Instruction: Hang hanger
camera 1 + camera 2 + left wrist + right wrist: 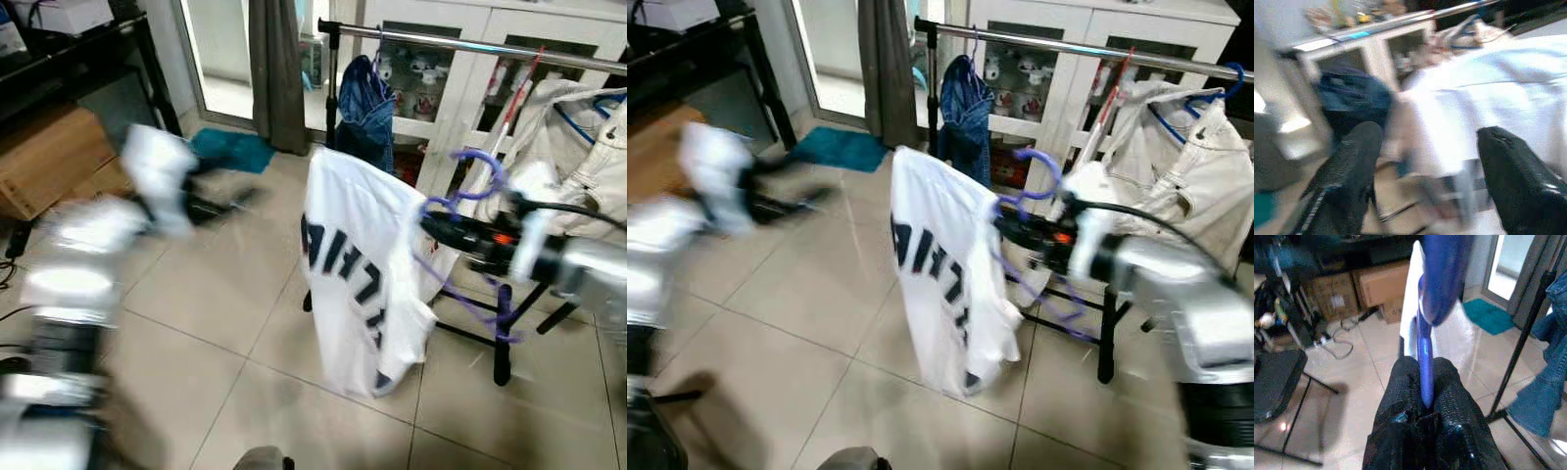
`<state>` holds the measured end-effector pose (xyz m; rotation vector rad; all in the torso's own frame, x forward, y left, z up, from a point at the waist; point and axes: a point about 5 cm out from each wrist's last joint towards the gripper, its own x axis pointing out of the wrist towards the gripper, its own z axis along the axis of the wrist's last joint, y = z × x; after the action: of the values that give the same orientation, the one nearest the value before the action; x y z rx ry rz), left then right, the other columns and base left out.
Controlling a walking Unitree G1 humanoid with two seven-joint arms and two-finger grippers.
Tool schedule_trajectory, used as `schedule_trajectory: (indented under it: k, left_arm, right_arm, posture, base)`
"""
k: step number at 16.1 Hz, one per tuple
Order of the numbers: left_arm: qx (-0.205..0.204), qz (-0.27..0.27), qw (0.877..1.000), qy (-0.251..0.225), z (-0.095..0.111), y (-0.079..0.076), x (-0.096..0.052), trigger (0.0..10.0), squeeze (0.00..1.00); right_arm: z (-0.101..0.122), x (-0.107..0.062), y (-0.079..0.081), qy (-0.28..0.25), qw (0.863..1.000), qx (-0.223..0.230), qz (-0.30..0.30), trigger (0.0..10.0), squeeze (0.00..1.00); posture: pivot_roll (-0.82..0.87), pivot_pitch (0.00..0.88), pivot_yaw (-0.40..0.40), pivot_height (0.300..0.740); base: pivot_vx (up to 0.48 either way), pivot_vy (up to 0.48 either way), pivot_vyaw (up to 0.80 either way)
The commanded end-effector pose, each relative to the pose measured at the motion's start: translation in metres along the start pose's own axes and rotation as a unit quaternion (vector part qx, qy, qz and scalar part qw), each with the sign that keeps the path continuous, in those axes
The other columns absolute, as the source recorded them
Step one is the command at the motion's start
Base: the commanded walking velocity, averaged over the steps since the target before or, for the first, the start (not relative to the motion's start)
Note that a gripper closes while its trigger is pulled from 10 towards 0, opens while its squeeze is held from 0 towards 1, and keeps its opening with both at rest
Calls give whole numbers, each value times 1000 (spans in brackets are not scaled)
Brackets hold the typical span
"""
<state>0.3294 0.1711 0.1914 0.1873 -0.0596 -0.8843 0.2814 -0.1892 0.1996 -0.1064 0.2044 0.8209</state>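
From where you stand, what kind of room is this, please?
Probably a laundry or clothes-drying corner of a home. A metal garment rail carries a denim garment and a cream jacket, white glass-door cabinets stand behind it, and the floor is tiled.

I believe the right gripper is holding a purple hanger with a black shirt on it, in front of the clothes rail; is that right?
Not quite: the shirt is white with dark lettering, not black, as the left eye view shows. The rest holds: the right gripper is shut on the purple hanger, in front of the clothes rail.
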Motion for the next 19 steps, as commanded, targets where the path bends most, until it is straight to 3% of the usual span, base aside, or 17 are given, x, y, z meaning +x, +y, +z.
schedule_trajectory:
  k: [1,2,4,5,7,9,10,11,16,17,18,19]
  left_arm:
    - [-4,3,1000,-4,2,-10,13,10000,0]
    - [-35,10,999,-13,-4,-25,33,10000,0]
    - [-66,-4,997,-28,-9,-46,49,10000,0]
    - [-80,-11,996,-34,-12,-55,56,10000,1000]
    - [-86,-33,995,-23,-22,-76,69,10000,1000]
    - [-34,40,999,-5,-29,-69,72,10000,1000]
    - [-27,84,996,-22,-26,-62,73,10000,702]
    - [-33,95,994,-35,-24,-60,72,10000,16]
    - [-17,74,996,-46,-27,-67,80,10000,0]
    - [-13,60,996,-59,-24,-70,82,8353,0]
    - [-1,47,996,-73,-20,-72,84,1647,0]
    - [1,45,996,-73,-19,-72,85,0,0]
  right_arm:
    - [12,6,3,-22,999,-9,-23,10000,0]
    - [13,15,5,-38,998,4,-55,10000,0]
    - [14,24,7,-59,993,39,-92,10000,0]
    - [15,28,9,-66,991,49,-101,10000,0]
    - [18,38,12,-88,985,72,-130,10000,0]
    - [20,46,16,-97,982,80,-143,10000,0]
    - [21,49,20,-99,982,80,-143,10000,0]
    - [21,50,22,-100,981,82,-142,10000,0]
    - [25,52,24,-108,980,87,-145,10000,0]
    - [25,52,25,-108,980,87,-143,10000,0]
    - [25,52,26,-108,981,87,-138,10000,0]
    - [25,52,27,-108,981,88,-136,10000,0]
  posture:
    - [115,0,39,740]
    - [109,0,40,740]
    - [106,0,41,740]
    - [97,0,43,740]
    - [88,0,45,740]
    - [86,0,44,740]
    - [87,0,40,740]
    - [85,0,41,740]
    - [80,0,46,740]
    - [76,0,47,740]
    - [75,0,49,740]
    - [75,0,49,740]
  base:
    - [0,0,0]
    - [0,0,0]
    - [0,0,0]
    - [0,0,0]
    - [0,0,0]
    - [0,0,0]
    - [0,0,0]
    - [0,0,0]
    - [0,0,0]
    - [0,0,0]
    - [0,0,0]
    - [0,0,0]
